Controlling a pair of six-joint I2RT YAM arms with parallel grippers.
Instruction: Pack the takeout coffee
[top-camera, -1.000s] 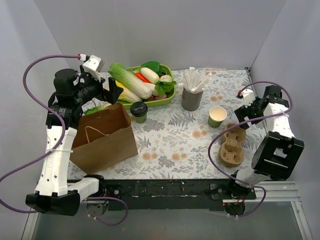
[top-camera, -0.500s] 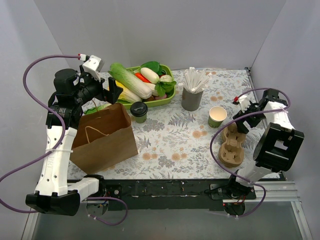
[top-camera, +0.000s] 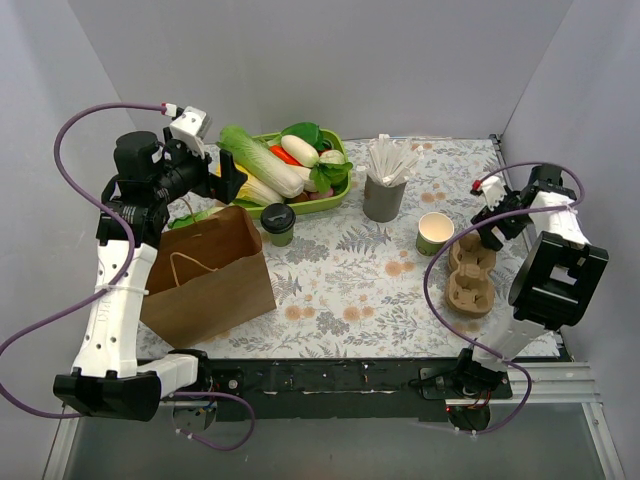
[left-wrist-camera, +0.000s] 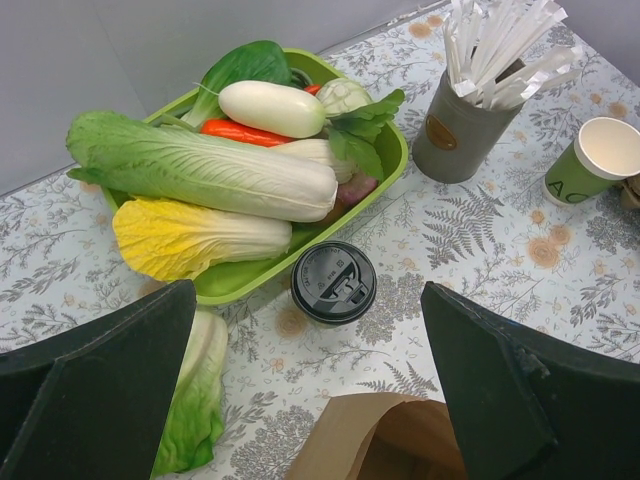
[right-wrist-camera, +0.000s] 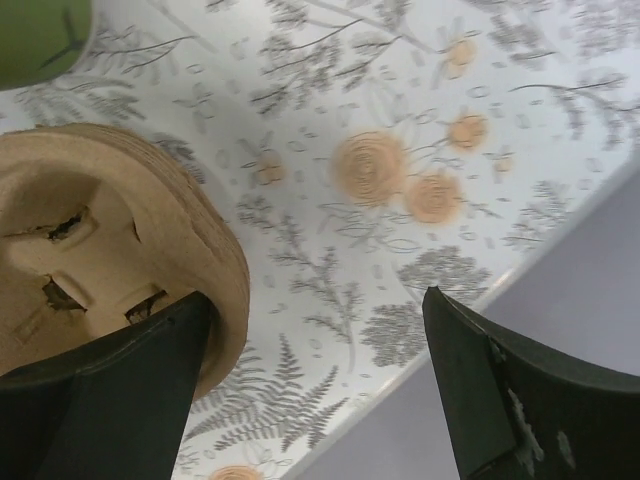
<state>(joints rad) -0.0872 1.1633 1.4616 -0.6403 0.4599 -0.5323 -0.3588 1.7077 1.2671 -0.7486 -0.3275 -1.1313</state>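
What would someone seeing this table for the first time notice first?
The green tray at the back left, heaped with vegetables and topped by a big napa cabbage, catches the eye first. Just in front stands the black-lidded coffee cup, next to an open brown paper bag at the near left. On the right, a cardboard cup carrier lies beside a lidless green cup.

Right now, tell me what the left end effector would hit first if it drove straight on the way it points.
Most likely the grey wall beyond the table: the open left end effector points nearly level, well above the lidded coffee cup. Depth is unclear.
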